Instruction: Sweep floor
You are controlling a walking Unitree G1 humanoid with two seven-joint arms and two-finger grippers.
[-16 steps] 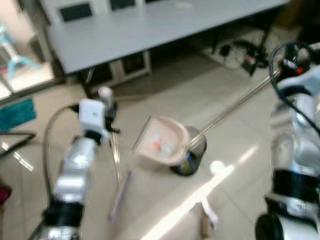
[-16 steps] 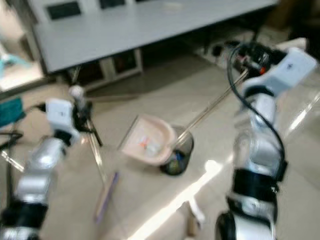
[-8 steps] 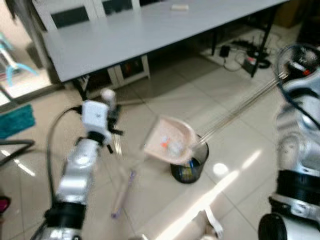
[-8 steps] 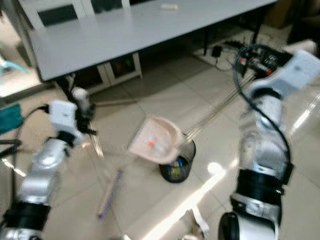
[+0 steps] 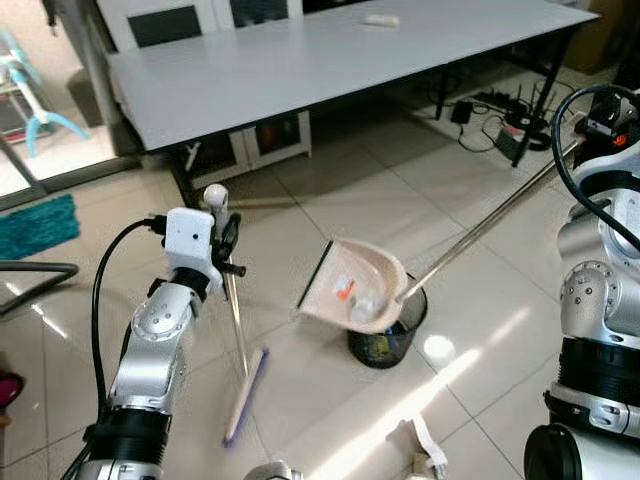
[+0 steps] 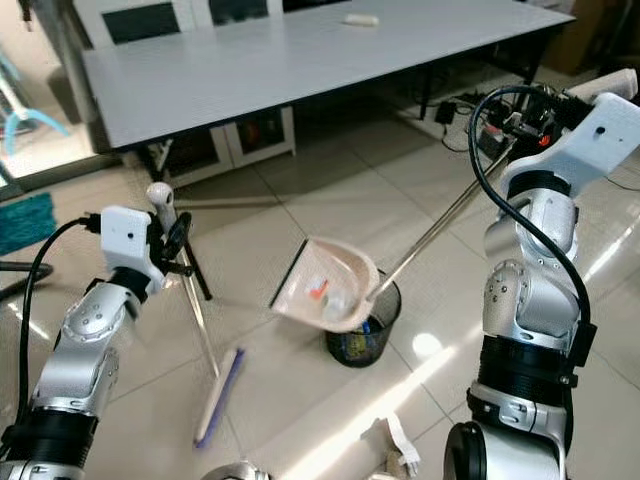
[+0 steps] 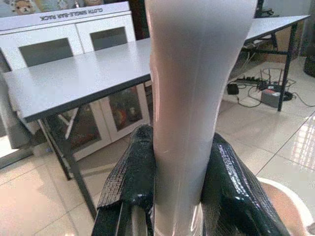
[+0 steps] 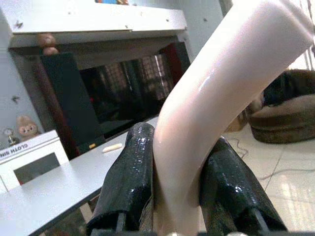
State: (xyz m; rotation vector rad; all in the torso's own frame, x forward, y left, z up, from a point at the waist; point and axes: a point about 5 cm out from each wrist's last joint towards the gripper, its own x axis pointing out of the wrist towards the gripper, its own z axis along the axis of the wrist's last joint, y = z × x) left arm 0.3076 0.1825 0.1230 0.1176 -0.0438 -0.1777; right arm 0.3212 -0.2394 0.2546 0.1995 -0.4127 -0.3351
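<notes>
right gripper [image 8: 170, 196]: clamped on the dustpan handle [image 6: 440, 222], pan [image 6: 325, 287] hanging well below and ahead of it, right over the little black bin [image 6: 357, 332]

left gripper [image 7: 172, 191]: closed around the broom pole [image 5: 234, 312], bristle head [image 5: 245, 396] down on the floor beneath it

risk: imo the scraps could miss the bin if the pan tips sideways, and that long handle magnifies any wobble

floor: glossy pale tiles with glare, crumpled paper [image 5: 421, 446] near the robot

room: grey table [image 5: 300, 60] beyond both grippers, cables [image 5: 500, 105] under its far end
</notes>
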